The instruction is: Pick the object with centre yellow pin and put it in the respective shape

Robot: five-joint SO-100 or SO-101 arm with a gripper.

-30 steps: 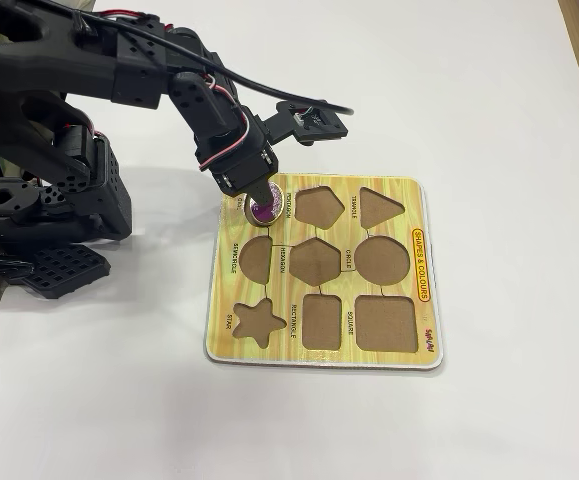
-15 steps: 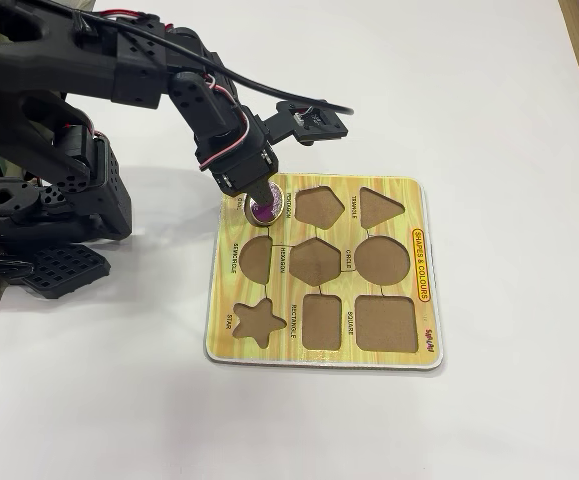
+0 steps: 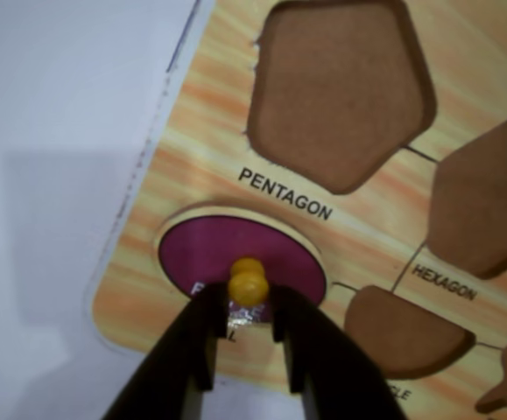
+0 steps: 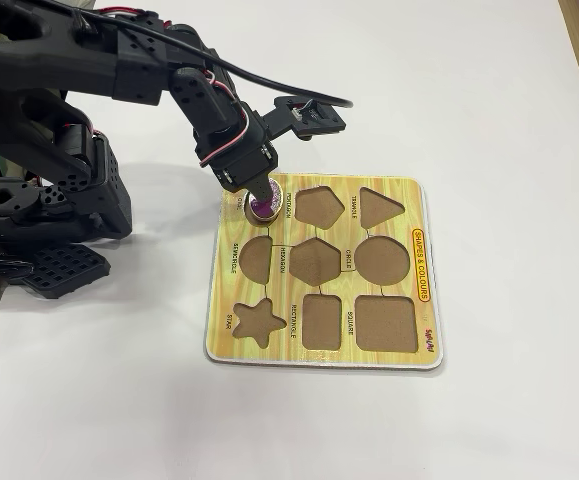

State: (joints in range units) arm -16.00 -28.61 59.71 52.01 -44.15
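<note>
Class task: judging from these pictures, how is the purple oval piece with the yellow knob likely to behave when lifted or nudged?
The purple oval piece looks flat and board-like, so probably stiff and light. Its small rounded yellow knob offers little to hold, so it might slip between the gripper fingers. Lying flat in the board, it seems unlikely to roll or tip.

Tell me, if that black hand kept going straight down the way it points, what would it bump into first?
Most likely the purple oval piece itself: the hand points down with its fingers either side of the yellow knob. The piece sits in the puzzle board's oval cutout, so the board comes next.
</note>
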